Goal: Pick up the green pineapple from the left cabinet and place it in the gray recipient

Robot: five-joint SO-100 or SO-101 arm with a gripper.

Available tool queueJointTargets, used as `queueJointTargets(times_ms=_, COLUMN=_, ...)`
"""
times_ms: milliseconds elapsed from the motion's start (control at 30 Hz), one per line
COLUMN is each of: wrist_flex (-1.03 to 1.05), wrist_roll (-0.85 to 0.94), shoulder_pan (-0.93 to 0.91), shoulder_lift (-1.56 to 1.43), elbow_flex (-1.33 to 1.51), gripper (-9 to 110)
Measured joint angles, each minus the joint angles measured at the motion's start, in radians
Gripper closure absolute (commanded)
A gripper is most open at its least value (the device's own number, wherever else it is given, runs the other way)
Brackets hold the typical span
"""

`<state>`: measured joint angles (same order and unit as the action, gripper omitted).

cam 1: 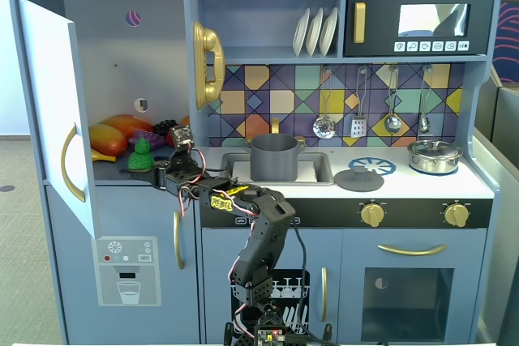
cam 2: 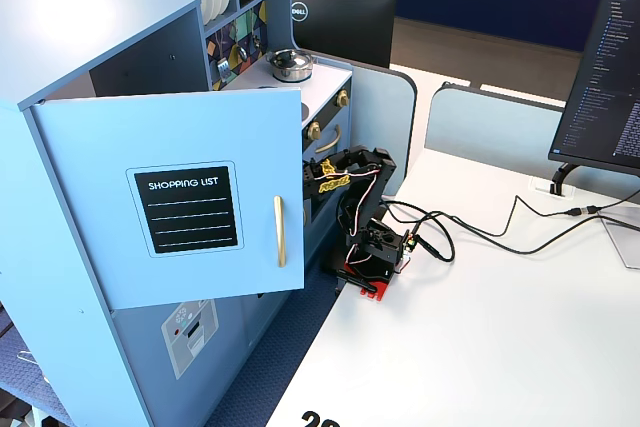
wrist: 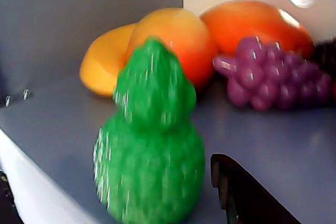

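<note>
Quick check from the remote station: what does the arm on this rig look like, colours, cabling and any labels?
The arm is built of black segments, with loose red, white and black wires running along its joints. A yellow label with dark lettering, too small to read, wraps the forearm. The base shows a red part beneath the black body, and black cables trail from it across the white desk. The gripper is black too.

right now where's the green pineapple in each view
A fixed view, front on: the green pineapple stands at the front edge of the left cabinet shelf, lower left.
Wrist view: the pineapple fills the centre foreground, blurred.
Another fixed view, from the side: not visible; the open door hides the shelf.
Shared landmark: the cabinet door's gold handle; the purple grapes link the first two.
</note>
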<state>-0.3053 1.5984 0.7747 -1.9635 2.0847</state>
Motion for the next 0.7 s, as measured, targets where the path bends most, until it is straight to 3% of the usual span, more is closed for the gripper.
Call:
queueJointTargets(times_ms=333, wrist_flex=-0.008, wrist_roll=0.003, shoulder_pan=0.0, shoulder_lift=0.183, elbow_flex=-0.16, gripper=66)
queueJointTargets(times_ms=533, wrist_flex=-0.025, wrist_roll=0.012, shoulder_pan=0.014, shoulder_lift=0.233, elbow_flex=-0.209, gripper=99)
queueJointTargets(times_ms=700, wrist_flex=-0.014, wrist_roll=0.038, shoulder_pan=0.043, shoulder_lift=0.232, elbow_flex=-0.218, gripper=102)
